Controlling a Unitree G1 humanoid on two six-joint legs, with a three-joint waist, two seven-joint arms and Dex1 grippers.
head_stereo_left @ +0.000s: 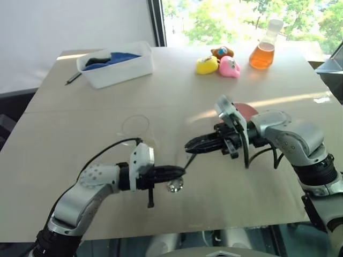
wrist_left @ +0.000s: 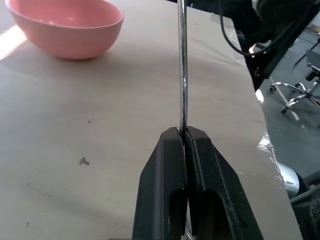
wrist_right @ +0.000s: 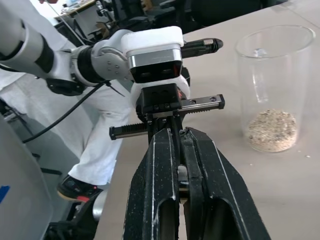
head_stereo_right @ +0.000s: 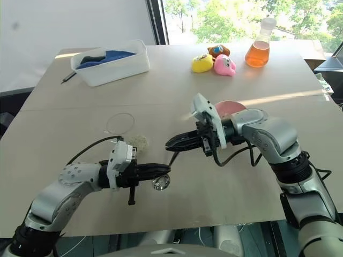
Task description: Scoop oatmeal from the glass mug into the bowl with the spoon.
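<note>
Now both tools clamp the spoon (head_stereo_right: 166,171): left tool (head_stereo_right: 161,170) near its bowl, right tool (head_stereo_right: 174,142) on the handle. Next, you free one tool and dip into the glass mug (wrist_right: 272,95) at ten o'clock.

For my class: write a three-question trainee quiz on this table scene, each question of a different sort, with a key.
1. True or false: the pale oatmeal flakes lie at the bottom of the clear glass mug.
2. Which gripper clamps the slim silver metal spoon? A: left gripper alone. B: right gripper alone. C: both.
3. Fill in: the small round pink bowl stands ___ on the beige table.
Key: 1 true; 2 C; 3 upright.
</note>
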